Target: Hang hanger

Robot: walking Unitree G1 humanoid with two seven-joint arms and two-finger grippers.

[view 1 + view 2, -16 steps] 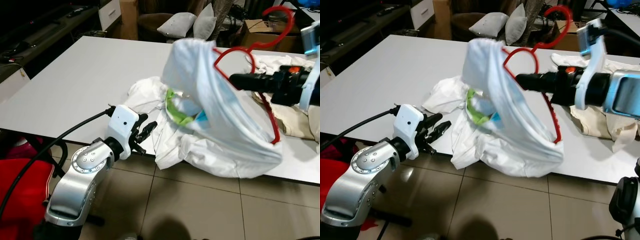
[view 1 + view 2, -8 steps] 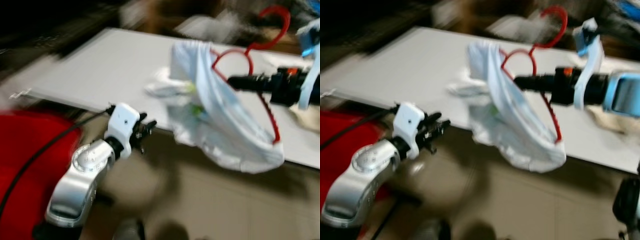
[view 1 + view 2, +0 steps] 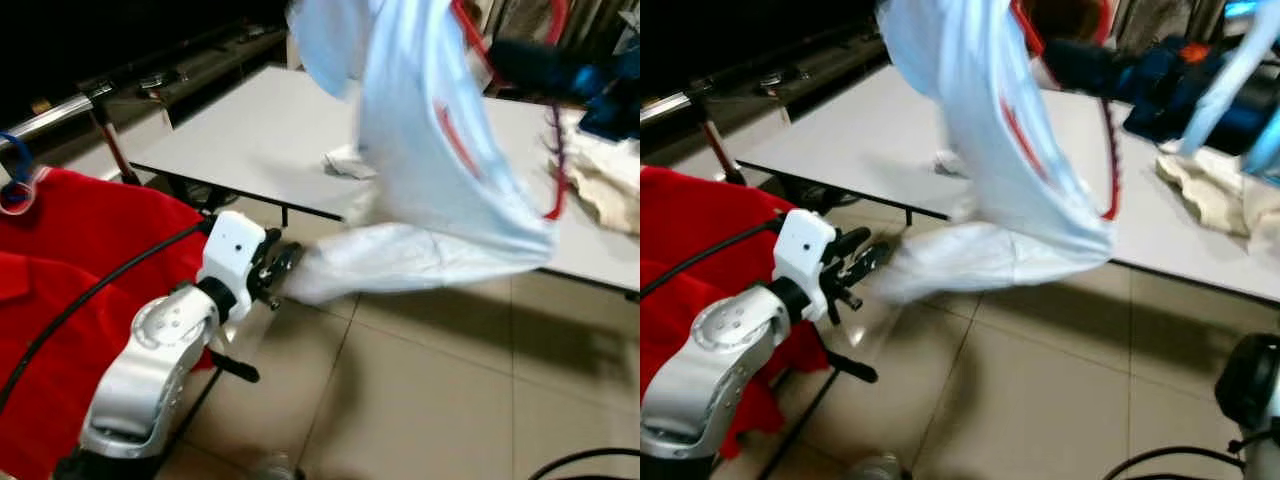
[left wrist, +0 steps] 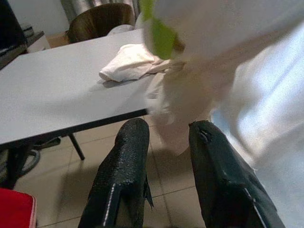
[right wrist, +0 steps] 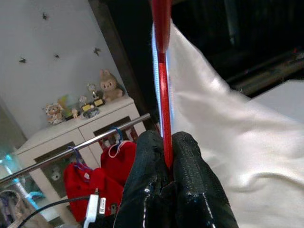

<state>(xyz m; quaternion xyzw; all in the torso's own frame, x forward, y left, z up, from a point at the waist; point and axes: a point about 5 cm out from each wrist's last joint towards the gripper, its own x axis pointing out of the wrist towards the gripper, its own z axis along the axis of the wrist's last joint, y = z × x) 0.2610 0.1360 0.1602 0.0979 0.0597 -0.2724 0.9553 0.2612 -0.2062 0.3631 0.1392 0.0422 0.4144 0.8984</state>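
High on the robot's right, the right pincer point(image 5: 166, 164) is clenched on the thin red plastic hanger point(image 5: 161, 71), its two black fingers pressed together with the red bar running up between them. A pale white-blue garment point(image 3: 420, 140) is draped over that hanger and hangs down from it in the air, blurred, its lower edge trailing toward the tiled floor point(image 3: 450, 400) in front of the white bench point(image 3: 250, 140). Beyond the pincer, in the right wrist view, a silver clothes rail point(image 5: 76, 147) carries red garments point(image 5: 90, 183) before a white cabinet point(image 5: 61, 137). Low on the left, the left pincer point(image 4: 166, 156) is released, its fingers apart with nothing between them, just beside the garment's trailing hem. A crumpled white cloth point(image 4: 130, 61) lies on the bench, and a cream cloth point(image 3: 600, 185) lies at the bench's right end. Red clothing point(image 3: 60, 300) hangs at the robot's left.
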